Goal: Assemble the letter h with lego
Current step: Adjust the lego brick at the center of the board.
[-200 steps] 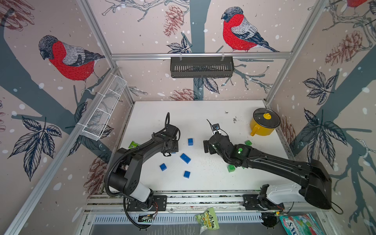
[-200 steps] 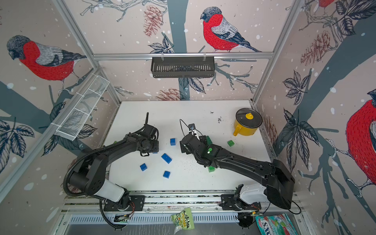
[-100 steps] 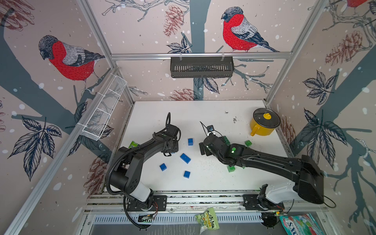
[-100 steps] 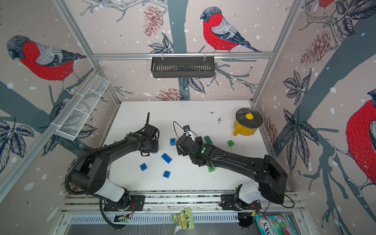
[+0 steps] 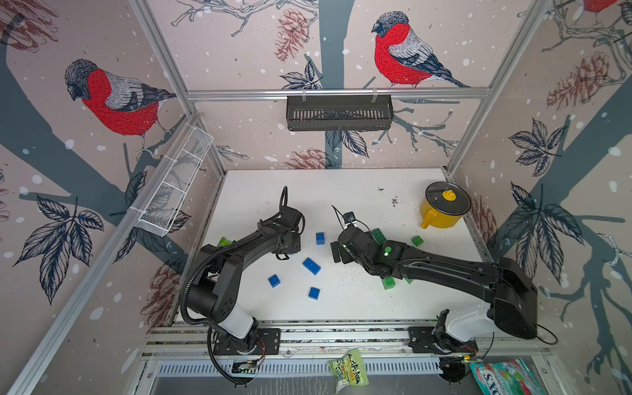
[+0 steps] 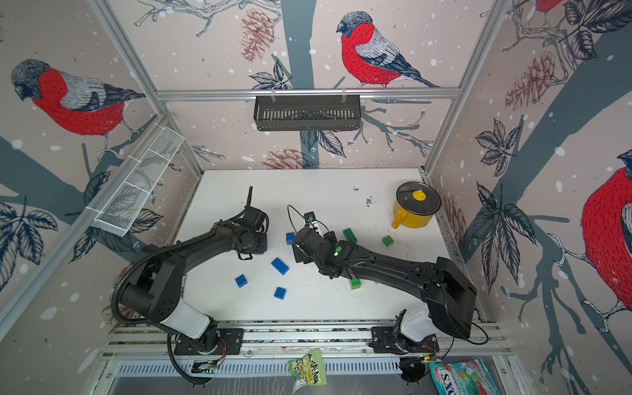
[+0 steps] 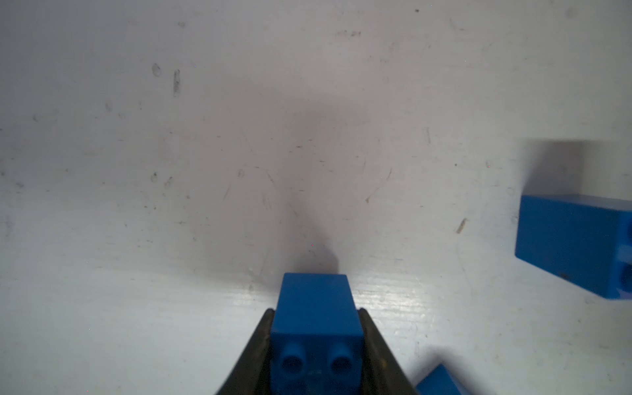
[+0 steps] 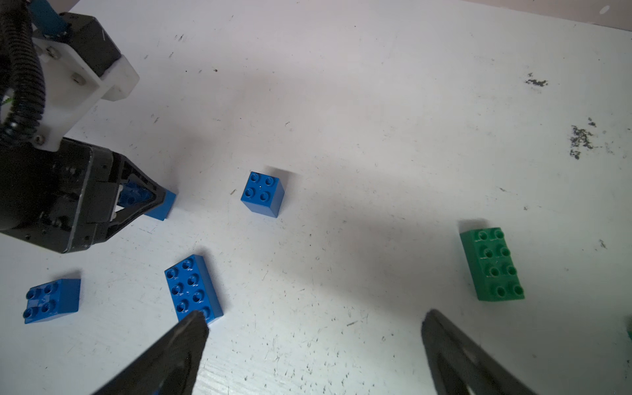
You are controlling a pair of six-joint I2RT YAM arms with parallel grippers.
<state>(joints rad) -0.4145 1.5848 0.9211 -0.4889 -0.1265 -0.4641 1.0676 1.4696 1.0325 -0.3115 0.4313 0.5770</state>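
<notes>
In the left wrist view my left gripper (image 7: 316, 312) is shut on a small blue lego brick (image 7: 316, 304), studs facing the camera, low over the white table. The right wrist view shows that same gripper (image 8: 158, 202) and held brick (image 8: 167, 207). A loose blue square (image 8: 262, 194), a blue oblong (image 8: 193, 290), another blue square (image 8: 51, 301) and a green oblong (image 8: 491, 265) lie nearby. My right gripper (image 8: 314, 317) stands open and empty, one fingertip over the blue oblong's end. In a top view it (image 5: 337, 251) is right of the blue oblong (image 5: 311, 266).
A yellow lidded pot (image 5: 443, 208) stands at the back right. Green bricks (image 5: 417, 240) (image 5: 389, 283) lie beside and under the right arm. A black basket (image 5: 338, 113) hangs on the back wall and a wire rack (image 5: 174, 184) on the left wall.
My left gripper has closed on the blue brick without shifting much. The right arm has swung left, toward the blue bricks, still open.
</notes>
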